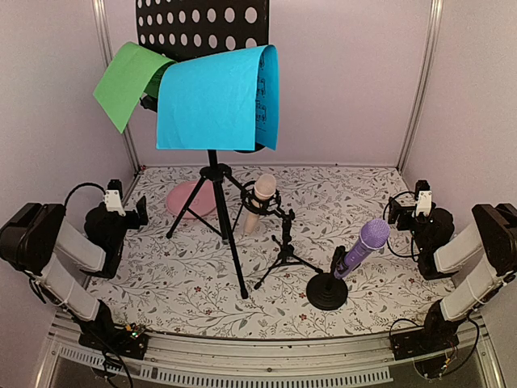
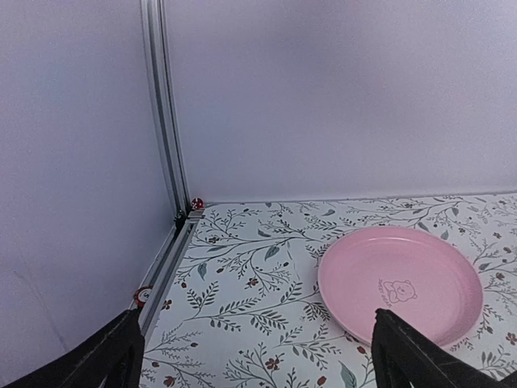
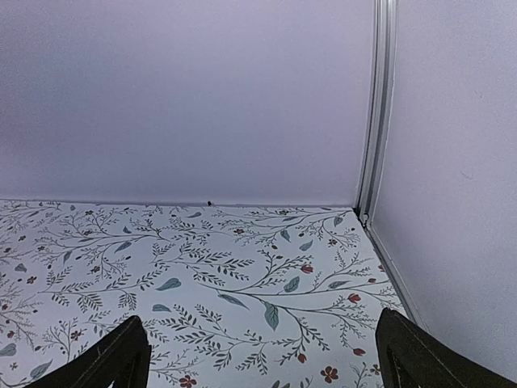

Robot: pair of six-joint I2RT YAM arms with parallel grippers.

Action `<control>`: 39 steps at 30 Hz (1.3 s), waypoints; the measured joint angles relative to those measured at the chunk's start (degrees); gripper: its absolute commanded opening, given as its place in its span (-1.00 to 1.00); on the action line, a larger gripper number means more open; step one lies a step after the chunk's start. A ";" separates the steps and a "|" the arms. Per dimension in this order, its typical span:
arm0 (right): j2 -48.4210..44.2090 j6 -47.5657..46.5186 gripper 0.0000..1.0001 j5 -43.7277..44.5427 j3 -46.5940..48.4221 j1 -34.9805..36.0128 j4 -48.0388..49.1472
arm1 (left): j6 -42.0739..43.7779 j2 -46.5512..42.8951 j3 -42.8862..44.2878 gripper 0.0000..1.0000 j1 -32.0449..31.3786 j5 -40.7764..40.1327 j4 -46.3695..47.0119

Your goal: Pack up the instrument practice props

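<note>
Both released, empty: left gripper [image 2: 257, 327] by left wall [image 2: 73, 202], right gripper [image 3: 258, 323] by right wall [image 3: 452, 202], music rack [image 1: 202, 20] between.

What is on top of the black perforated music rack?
A blue paper and a green paper hang over the front of the music rack. They cover its lower part, so its ledge and anything lying there cannot be seen.

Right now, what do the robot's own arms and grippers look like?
Both arms match: the left arm and right arm have black joint housings, pale grey links, a white block at the wrist and thin black cables looping beside them. The left gripper and right gripper have matte black wedge-shaped fingers.
</note>
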 measured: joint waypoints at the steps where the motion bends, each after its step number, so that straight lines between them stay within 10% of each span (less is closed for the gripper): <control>1: 0.00 0.00 0.98 0.00 -0.02 0.00 -0.02 | 0.00 0.00 0.00 0.98 0.00 -0.02 0.00; 18: -0.33 0.02 0.98 0.13 0.00 -0.02 -0.52 | -0.92 -1.44 1.38 0.98 0.00 -3.41 -4.70; 29: -14.62 4.55 0.98 3.61 15.52 0.15 -28.35 | -9.68 -13.00 20.72 0.98 0.94 -10.23 -40.44; 39: -15.93 17.90 0.98 -2.23 29.99 -0.02 -53.68 | -25.38 -18.25 28.20 0.99 11.06 0.22 -65.11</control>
